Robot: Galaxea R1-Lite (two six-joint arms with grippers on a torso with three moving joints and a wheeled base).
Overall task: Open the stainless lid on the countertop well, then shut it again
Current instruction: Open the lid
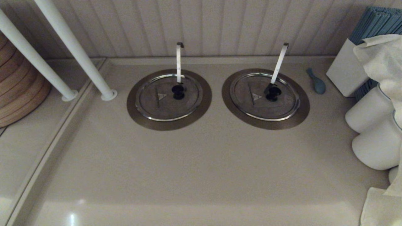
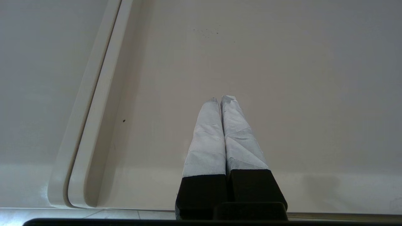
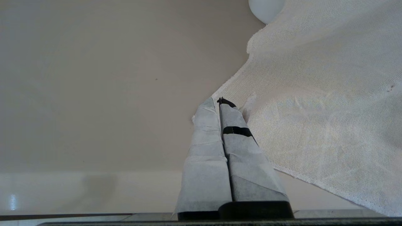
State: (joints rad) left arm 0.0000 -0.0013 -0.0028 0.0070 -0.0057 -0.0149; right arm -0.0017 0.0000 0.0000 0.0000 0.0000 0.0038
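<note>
Both arms hang parked short of the work, out of the head view. The left tool [image 2: 220, 99] has its wrapped fingers pressed together over bare tabletop [image 1: 201, 163], beside a raised seam, pinching nothing. The right tool [image 3: 216, 102] is likewise pressed together and empty, just beside a white cloth [image 3: 314, 110] draped at the tabletop's right side.

The stainless lid [image 1: 157, 106] lies flat and closed on the countertop well [image 1: 133, 110], the left of 2 wells set toward the back wall. Its black knob [image 1: 178, 92] sits at the centre, and a narrow upright ladle handle [image 1: 179, 61] rises just behind it, probably through a gap at the flap so the ladle can stay in while covered. The twin lid [image 1: 251, 106] to the right carries a slanted handle [image 1: 279, 62]. A small blue object [image 1: 317, 82] lies near it. I judge nothing has begun; the left tool seems the nearer for reaching the knob.
</note>
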